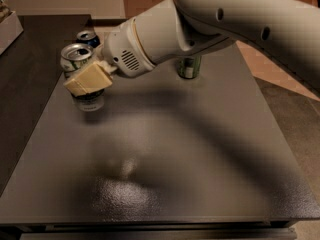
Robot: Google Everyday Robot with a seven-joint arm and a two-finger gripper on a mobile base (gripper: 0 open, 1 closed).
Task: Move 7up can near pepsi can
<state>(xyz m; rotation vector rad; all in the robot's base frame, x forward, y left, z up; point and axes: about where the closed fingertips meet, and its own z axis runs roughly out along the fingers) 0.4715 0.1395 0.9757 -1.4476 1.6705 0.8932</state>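
Note:
The 7up can (79, 58), silver with green streaks and a silver top, is held upright at the left of the dark table (165, 164). My gripper (86, 81) is shut on it, one cream finger pad (90, 80) across its front. The can's base shows below the pad, well above the table. The pepsi can (87, 36), dark blue with a silver top, stands right behind it at the far left; only its top shows.
A dark green can (188, 66) stands at the table's back middle, mostly hidden by my arm. A white box (9, 29) sits on the dark surface at far left. The floor lies to the right of the table edge.

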